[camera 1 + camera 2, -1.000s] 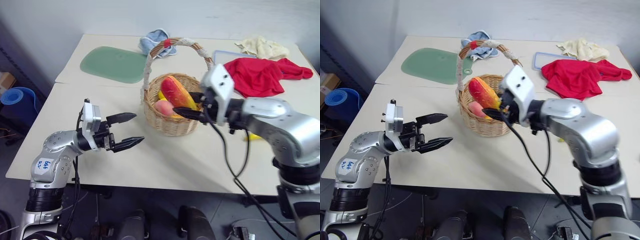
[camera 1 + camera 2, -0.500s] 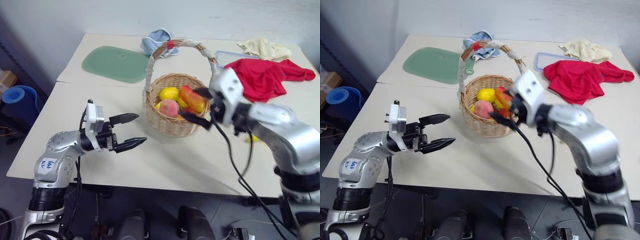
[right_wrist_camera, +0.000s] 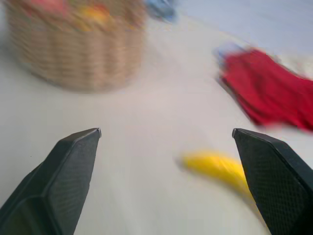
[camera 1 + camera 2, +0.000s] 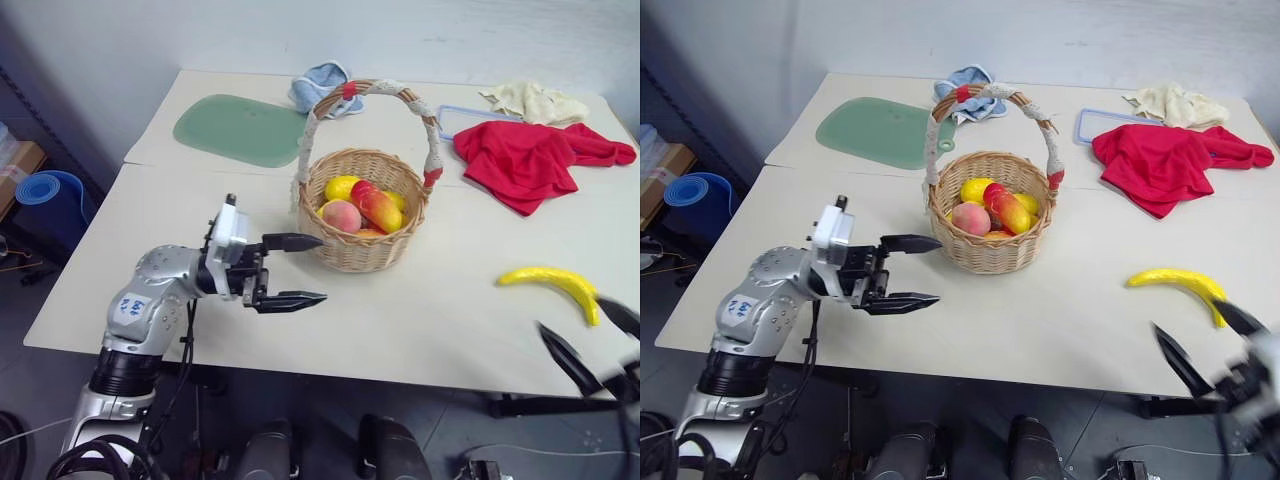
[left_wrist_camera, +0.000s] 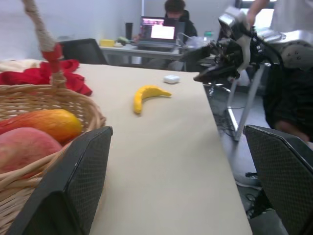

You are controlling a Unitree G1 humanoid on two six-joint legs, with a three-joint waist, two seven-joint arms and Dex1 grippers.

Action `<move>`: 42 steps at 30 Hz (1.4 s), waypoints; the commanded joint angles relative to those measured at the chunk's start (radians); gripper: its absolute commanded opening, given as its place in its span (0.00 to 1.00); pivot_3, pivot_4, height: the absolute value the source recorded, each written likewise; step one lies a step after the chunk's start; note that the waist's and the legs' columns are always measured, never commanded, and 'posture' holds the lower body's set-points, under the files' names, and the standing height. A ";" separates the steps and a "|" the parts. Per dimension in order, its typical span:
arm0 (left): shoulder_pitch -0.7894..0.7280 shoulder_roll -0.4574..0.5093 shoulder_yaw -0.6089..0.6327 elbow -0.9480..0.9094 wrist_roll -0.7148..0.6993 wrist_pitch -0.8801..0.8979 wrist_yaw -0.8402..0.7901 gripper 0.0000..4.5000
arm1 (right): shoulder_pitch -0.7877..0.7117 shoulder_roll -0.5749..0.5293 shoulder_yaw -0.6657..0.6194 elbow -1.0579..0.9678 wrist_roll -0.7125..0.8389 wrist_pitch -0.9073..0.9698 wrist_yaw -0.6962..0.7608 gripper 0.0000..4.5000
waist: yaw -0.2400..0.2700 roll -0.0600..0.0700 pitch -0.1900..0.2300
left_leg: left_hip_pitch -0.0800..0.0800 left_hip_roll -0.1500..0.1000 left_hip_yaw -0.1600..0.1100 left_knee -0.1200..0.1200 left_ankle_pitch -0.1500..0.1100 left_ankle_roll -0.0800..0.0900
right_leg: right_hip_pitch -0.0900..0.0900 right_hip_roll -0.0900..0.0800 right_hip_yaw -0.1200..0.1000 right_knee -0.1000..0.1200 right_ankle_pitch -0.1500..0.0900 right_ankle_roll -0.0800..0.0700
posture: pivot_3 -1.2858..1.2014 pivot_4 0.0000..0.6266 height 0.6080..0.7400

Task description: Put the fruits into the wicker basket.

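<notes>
The banana lies alone on the desk near its right front corner, long axis running across the desk, curved tip bending down toward the front edge, its stem end aimed back at the wicker basket. That basket sits mid-desk with its arched handle upright, and inside it the mango lies on a slant beside the peach, a lemon tucked behind them. The right gripper hangs at the front right edge just by the banana, fingers spread wide, nothing in them. The left gripper is level, pointing past the basket's near wall toward the right end of the desk, jaws apart and empty too. A red cloth is heaped behind the banana, well apart from it; bare desk lies between fruit and basket. A green mat and a blue cloth lie along the far edge.
</notes>
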 commanded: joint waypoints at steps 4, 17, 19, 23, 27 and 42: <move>-0.033 -0.010 -0.010 -0.002 0.020 -0.040 -0.028 1.00 | 0.112 0.055 -0.077 0.312 -0.036 -0.301 -0.009 0.99 | -0.029 0.001 -0.001 | 0.005 0.002 0.006 -0.002 0.000 0.000 | 0.001 0.000 0.007 0.000 -0.001 -0.001 | 0.52 0.24 1.00; 0.003 -0.004 0.003 -0.055 0.031 -0.036 0.008 1.00 | -0.255 -0.465 0.095 0.528 -0.051 0.010 -0.049 0.99 | -0.040 0.005 -0.003 | 0.018 0.006 0.007 -0.003 -0.005 -0.003 | 0.010 0.000 0.017 -0.003 -0.003 -0.005 | 0.52 0.24 1.00; 0.016 -0.011 0.005 -0.069 0.036 -0.043 0.027 1.00 | -0.436 -0.554 0.214 0.648 -0.097 0.056 -0.045 0.99 | -0.034 0.005 -0.002 | 0.017 0.005 0.008 -0.002 -0.005 -0.001 | 0.010 -0.001 0.018 -0.003 -0.003 -0.005 | 0.52 0.24 1.00; 0.031 -0.013 0.011 -0.092 0.041 -0.044 0.055 1.00 | -0.725 -0.625 0.410 0.873 -0.192 0.165 -0.049 0.99 | -0.029 0.005 -0.002 | 0.017 0.005 0.009 -0.001 -0.005 0.000 | 0.010 -0.001 0.017 -0.003 -0.003 -0.005 | 0.52 0.24 1.00; 0.048 0.000 0.025 -0.117 0.032 -0.036 0.075 1.00 | -0.979 -0.641 0.572 1.117 -0.282 0.233 -0.023 0.99 | -0.023 0.005 -0.002 | 0.015 0.005 0.007 -0.001 -0.003 0.000 | 0.010 -0.001 0.014 -0.001 -0.003 -0.005 | 0.52 0.24 1.00; 0.087 0.011 0.067 -0.164 0.013 -0.020 0.148 1.00 | -1.079 -0.677 0.612 1.117 -0.182 0.523 0.289 0.32 | -0.028 0.005 -0.002 | 0.015 0.005 0.007 0.000 -0.003 0.001 | 0.012 -0.001 0.006 -0.002 -0.002 -0.002 | 0.52 0.24 1.00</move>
